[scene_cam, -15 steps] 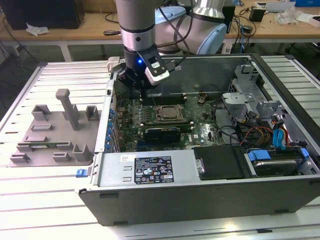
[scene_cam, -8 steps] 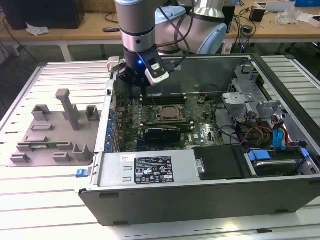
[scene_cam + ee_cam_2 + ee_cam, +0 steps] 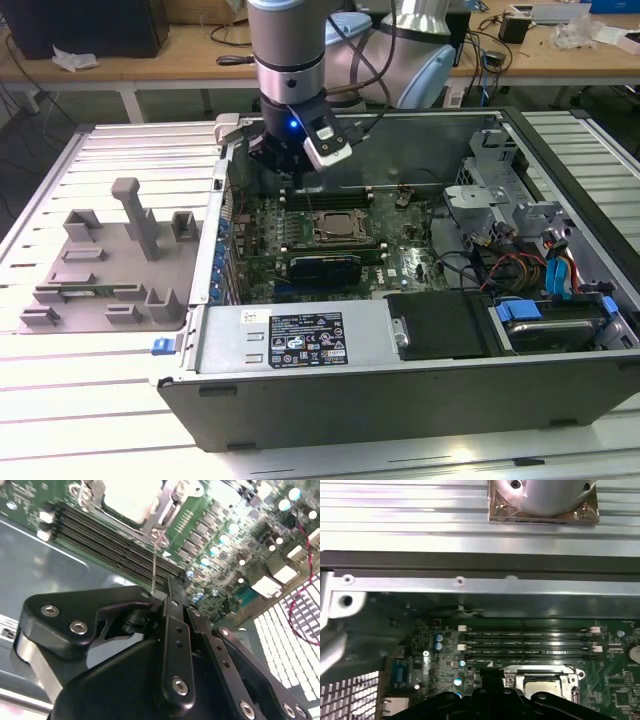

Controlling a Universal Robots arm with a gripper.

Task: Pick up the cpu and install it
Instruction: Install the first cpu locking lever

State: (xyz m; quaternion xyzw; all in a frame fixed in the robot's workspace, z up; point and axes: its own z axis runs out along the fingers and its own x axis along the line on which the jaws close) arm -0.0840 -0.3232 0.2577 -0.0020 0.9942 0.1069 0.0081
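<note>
Silver cpu (image 3: 338, 227) sits in socket (image 3: 340, 212); white label (image 3: 307, 342) unreadable.

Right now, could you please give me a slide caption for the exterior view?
Robot claw hangs over the memory slots of an open computer case, beside the silver chip in its socket.

In the second wrist view the cpu (image 3: 131, 500) is bleached to a blank pale patch and cut off by the picture's edge, and the black links of the tool (image 3: 167, 587) hide the motherboard (image 3: 235, 540) beneath them. In the first wrist view the same dark body covers part of the cpu (image 3: 542, 692) and its socket frame (image 3: 520, 676), so how the chip sits there cannot be told. In the exterior view the arm (image 3: 288, 50) runs off the upper edge, and the tool (image 3: 290, 178) can be made out, dark above the memory slots (image 3: 350, 192).
</note>
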